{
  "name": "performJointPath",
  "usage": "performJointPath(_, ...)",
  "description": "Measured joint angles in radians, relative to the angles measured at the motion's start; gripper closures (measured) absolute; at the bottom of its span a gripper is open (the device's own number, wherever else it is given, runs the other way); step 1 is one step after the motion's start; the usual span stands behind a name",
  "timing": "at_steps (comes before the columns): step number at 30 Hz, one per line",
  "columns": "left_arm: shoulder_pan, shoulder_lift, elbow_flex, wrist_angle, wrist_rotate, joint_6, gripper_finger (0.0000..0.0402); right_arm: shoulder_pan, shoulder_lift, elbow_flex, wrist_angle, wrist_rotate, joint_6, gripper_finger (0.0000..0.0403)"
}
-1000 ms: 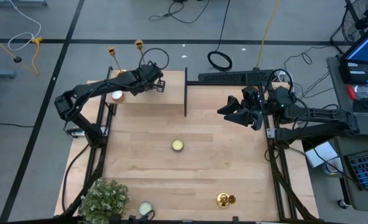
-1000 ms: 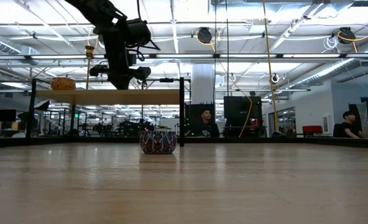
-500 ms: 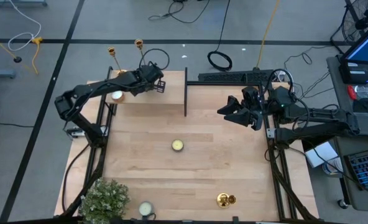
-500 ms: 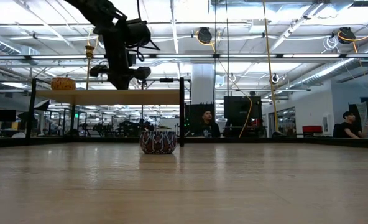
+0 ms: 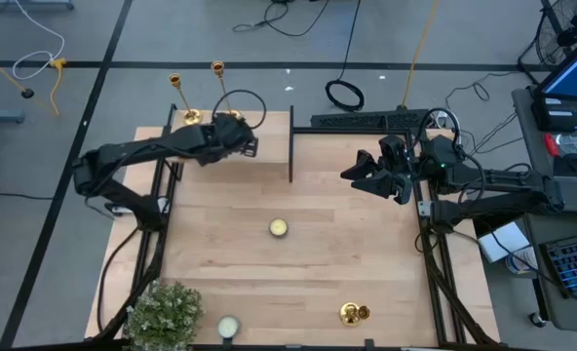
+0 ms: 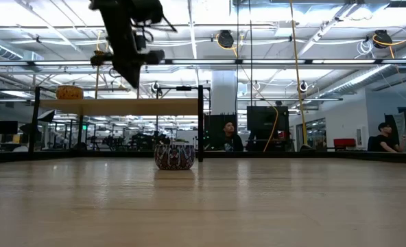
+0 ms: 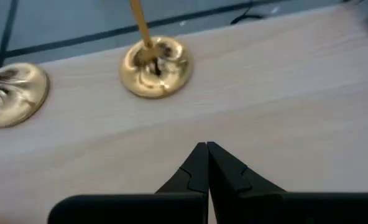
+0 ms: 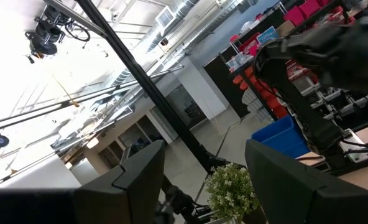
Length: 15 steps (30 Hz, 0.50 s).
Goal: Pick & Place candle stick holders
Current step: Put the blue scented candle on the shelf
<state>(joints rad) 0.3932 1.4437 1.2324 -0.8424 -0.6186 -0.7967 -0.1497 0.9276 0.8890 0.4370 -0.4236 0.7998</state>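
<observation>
Your left claw point(image 7: 207, 147) is clenched empty above the shelf point(image 7: 283, 81), near two candle stick holders point(image 7: 154, 65); your right claw point(image 5: 352, 174) waits released at the bench's point(image 5: 298, 273) right edge.

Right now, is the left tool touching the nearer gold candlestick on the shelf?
Apart. In the left wrist view the left tool, fingers shut and empty, sits short of the candlestick's round base, with bare wood of the shelf plainly between them.

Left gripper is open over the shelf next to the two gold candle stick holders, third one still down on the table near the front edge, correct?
Not quite: the left gripper is shut, its fingers pressed together in the left wrist view. The rest holds: it is over the shelf beside two candle stick holders, and the third stands near the table's front edge.
</observation>
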Motion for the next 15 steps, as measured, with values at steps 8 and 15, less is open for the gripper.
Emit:
performJointPath(8, -0.144, -0.211, 0.0, -0.028, -0.048, -0.108, 0.0402, 0.0, 0.0, 0.0, 0.001, 0.0, 0.0, 0.0181)
performJointPath(15, -0.287, -0.349, 0.0, -0.042, -0.063, -0.171, 0.0402, 0.0, 0.0, 0.0, 0.007, 0.001, -0.008, 0.0181)
